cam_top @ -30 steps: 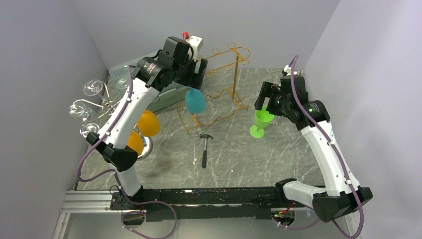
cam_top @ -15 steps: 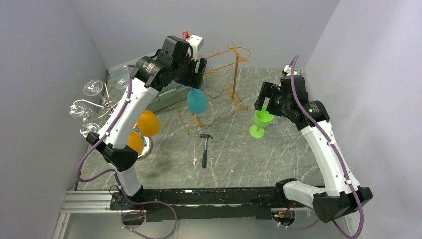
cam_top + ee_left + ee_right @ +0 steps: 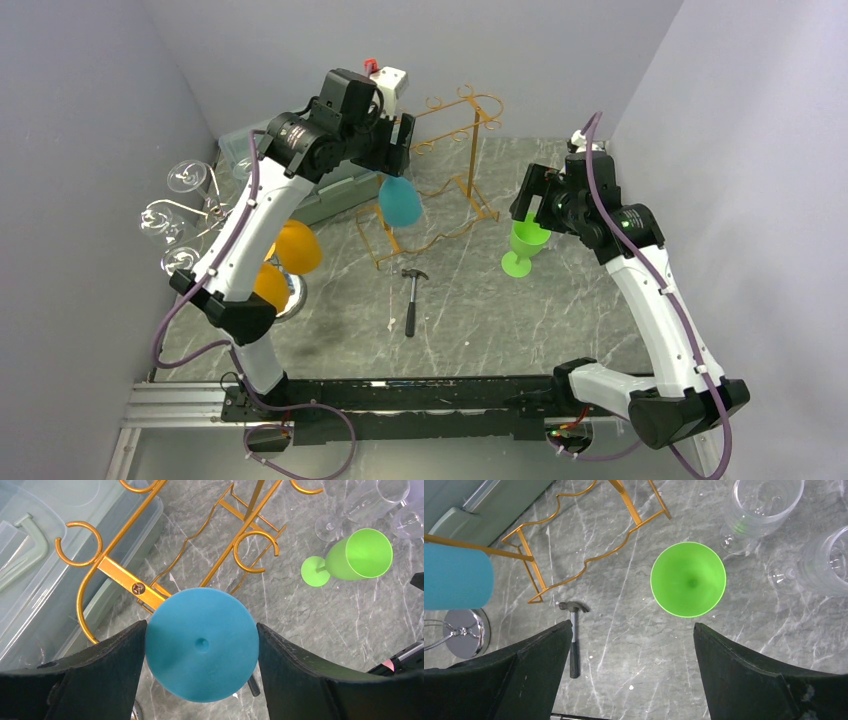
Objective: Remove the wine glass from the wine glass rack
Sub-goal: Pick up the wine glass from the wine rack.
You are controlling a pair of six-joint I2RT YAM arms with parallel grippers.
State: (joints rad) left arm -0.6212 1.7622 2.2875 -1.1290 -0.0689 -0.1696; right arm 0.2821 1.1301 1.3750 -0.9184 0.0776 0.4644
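A gold wire wine glass rack (image 3: 455, 165) stands at the back middle of the table. My left gripper (image 3: 397, 160) is shut on the round foot (image 3: 201, 642) of a blue wine glass (image 3: 400, 201), which hangs bowl down at the left end of the rack's upper arm (image 3: 120, 575). The foot covers that arm's tip, so I cannot tell whether it still rests on it. My right gripper (image 3: 530, 205) is open and empty, hovering just above a green wine glass (image 3: 522, 245) that stands upright on the table (image 3: 688, 579).
A small hammer (image 3: 411, 295) lies in front of the rack. A chrome stand with clear glasses (image 3: 175, 215) and orange glasses (image 3: 297, 247) is at the left. A translucent bin (image 3: 335, 190) sits behind the left arm. Clear glasses (image 3: 764, 505) stand near the green one.
My left gripper has closed on the blue glass, and its bowl has shifted a little to the right. The right arm has barely moved.
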